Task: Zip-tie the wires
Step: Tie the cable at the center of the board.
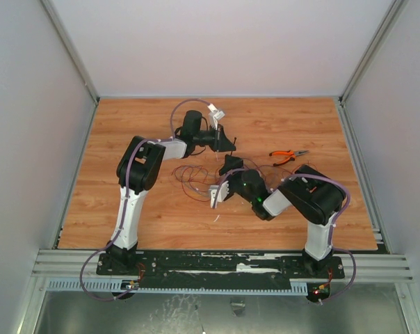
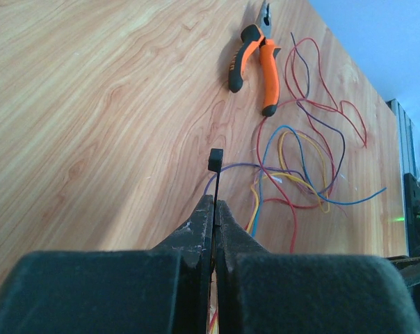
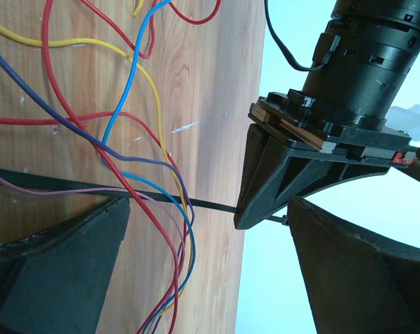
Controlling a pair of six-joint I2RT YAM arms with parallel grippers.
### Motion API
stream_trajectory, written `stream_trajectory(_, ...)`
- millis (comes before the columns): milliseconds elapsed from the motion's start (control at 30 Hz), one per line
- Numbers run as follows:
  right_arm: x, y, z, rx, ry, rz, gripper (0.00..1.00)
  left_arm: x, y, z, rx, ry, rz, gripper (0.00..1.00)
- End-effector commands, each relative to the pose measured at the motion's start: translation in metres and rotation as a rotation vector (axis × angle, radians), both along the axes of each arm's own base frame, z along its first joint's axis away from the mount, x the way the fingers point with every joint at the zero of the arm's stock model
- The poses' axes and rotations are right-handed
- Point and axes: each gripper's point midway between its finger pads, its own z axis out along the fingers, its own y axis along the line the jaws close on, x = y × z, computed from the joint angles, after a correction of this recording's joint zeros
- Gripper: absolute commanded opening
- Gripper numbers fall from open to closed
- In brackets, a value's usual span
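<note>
Left claw (image 2: 215,206) clamps zip tie (image 2: 214,162); right claw (image 3: 206,209) wide, wires (image 3: 124,118) between fingers (image 3: 64,264).

Wires (image 1: 189,177) sprawl mid-table (image 1: 300,118), in front of the left gripper (image 1: 227,141), left of the right gripper (image 1: 231,167). Zip tie (image 2: 215,161) sits pinched in the left gripper, crossing the wires. Pliers (image 1: 288,156) lie right of both grippers.

The bench (image 2: 92,104) is finished as smooth wood-grain board with a soft sheen. The wires (image 2: 293,174) are sheathed in glossy coloured plastic. The zip tie (image 2: 215,161) is moulded in matt black plastic. The pliers (image 2: 255,59) are handled in slightly shiny orange and black plastic. The left gripper (image 2: 215,209) is faced in matt, grainy black
</note>
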Motion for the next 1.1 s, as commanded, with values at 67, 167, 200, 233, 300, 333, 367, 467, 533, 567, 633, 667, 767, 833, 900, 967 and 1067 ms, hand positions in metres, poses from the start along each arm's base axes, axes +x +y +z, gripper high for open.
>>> stream_trajectory(67, -0.017, -0.01, -0.034, -0.053, 0.094, -0.022, 0.99, 0.003, -0.005, 0.006, -0.023, -0.006, -0.012, 0.0)
stream_trajectory(167, -0.015, -0.017, -0.03, -0.041, 0.091, -0.049, 0.99, 0.004, -0.005, 0.008, -0.031, 0.004, -0.002, 0.0)
stream_trajectory(200, -0.014, -0.019, -0.03, -0.041, 0.098, -0.056, 0.99, 0.004, -0.005, 0.007, -0.032, 0.01, 0.005, 0.0)
stream_trajectory(233, -0.013, -0.021, -0.029, -0.041, 0.106, -0.061, 0.99, 0.005, -0.006, 0.007, -0.036, 0.013, 0.008, 0.0)
stream_trajectory(300, -0.012, -0.025, -0.03, -0.046, 0.126, -0.074, 0.99, 0.006, -0.006, 0.008, -0.044, 0.021, 0.02, 0.0)
stream_trajectory(333, -0.012, -0.028, -0.032, -0.053, 0.142, -0.086, 0.99, 0.007, -0.006, 0.007, -0.046, 0.025, 0.028, 0.0)
stream_trajectory(367, -0.012, -0.031, -0.032, -0.053, 0.156, -0.101, 0.99, 0.008, -0.005, 0.007, -0.046, 0.03, 0.04, 0.0)
stream_trajectory(467, -0.014, -0.042, -0.032, -0.032, 0.214, -0.154, 0.99, 0.012, -0.005, 0.006, -0.045, 0.04, 0.067, 0.0)
stream_trajectory(533, -0.016, -0.045, -0.021, 0.03, 0.26, -0.19, 0.99, 0.014, -0.005, 0.006, -0.044, 0.044, 0.083, 0.0)
stream_trajectory(567, -0.018, -0.045, -0.016, 0.067, 0.293, -0.207, 0.99, 0.016, -0.004, 0.005, -0.042, 0.045, 0.095, 0.0)
stream_trajectory(633, -0.02, -0.041, -0.006, 0.151, 0.399, -0.256, 0.99, 0.018, -0.004, 0.005, -0.041, 0.048, 0.107, 0.0)
stream_trajectory(667, -0.022, -0.038, -0.003, 0.201, 0.479, -0.294, 0.99, 0.018, -0.003, 0.006, -0.042, 0.047, 0.11, 0.0)
stream_trajectory(767, -0.027, -0.024, 0.009, 0.303, 0.703, -0.399, 0.99, 0.017, -0.003, 0.004, -0.045, 0.055, 0.114, 0.0)
stream_trajectory(833, -0.037, -0.013, 0.016, 0.352, 0.841, -0.439, 0.99, 0.018, -0.003, 0.004, -0.041, 0.056, 0.119, 0.0)
stream_trajectory(900, -0.051, -0.001, 0.024, 0.402, 0.948, -0.441, 0.99, 0.018, -0.002, 0.004, -0.038, 0.055, 0.121, 0.0)
stream_trajectory(967, -0.068, 0.008, 0.031, 0.451, 1.018, -0.43, 0.99, 0.018, -0.002, 0.003, -0.035, 0.054, 0.121, 0.0)
stream_trajectory(1067, -0.089, 0.011, 0.042, 0.559, 1.116, -0.422, 0.99, 0.018, -0.001, 0.001, -0.024, 0.055, 0.127, 0.0)
